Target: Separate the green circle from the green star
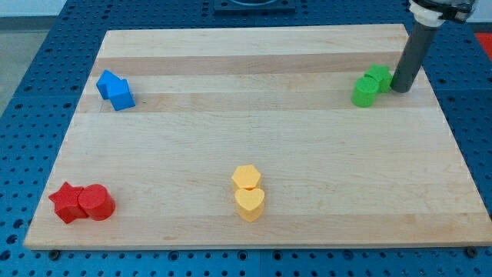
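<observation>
The green circle (364, 92) and the green star (378, 78) sit touching each other near the board's right edge toward the view's top, the circle below and left of the star. My tip (400, 88) stands just to the right of the green star, touching or almost touching it.
Two blue blocks (115, 89) lie together at the upper left. A red star (68, 202) and red circle (96, 203) touch at the lower left. A yellow hexagon (246, 178) sits above a yellow heart (249, 204) at the bottom middle. The wooden board (254, 123) ends close to my tip's right.
</observation>
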Controlling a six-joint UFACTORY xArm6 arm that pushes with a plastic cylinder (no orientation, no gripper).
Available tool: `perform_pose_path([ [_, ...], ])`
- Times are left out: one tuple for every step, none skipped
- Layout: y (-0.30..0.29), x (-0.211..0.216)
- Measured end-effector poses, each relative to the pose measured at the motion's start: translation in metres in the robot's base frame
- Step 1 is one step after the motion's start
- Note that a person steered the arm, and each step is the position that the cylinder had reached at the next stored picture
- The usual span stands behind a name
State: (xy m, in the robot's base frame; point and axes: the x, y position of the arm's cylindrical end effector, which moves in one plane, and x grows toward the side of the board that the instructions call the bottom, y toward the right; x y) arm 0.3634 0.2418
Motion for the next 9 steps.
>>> perform_pose_path([
  [0.000, -0.001],
  [0.000, -0.021],
  [0.000, -0.018],
  [-0.004, -0.008],
  [-0.016, 0.012],
  [-0.028, 0.020],
  [-0.050, 0.020],
  [-0.070, 0.020],
  [-0.089, 0.020],
])
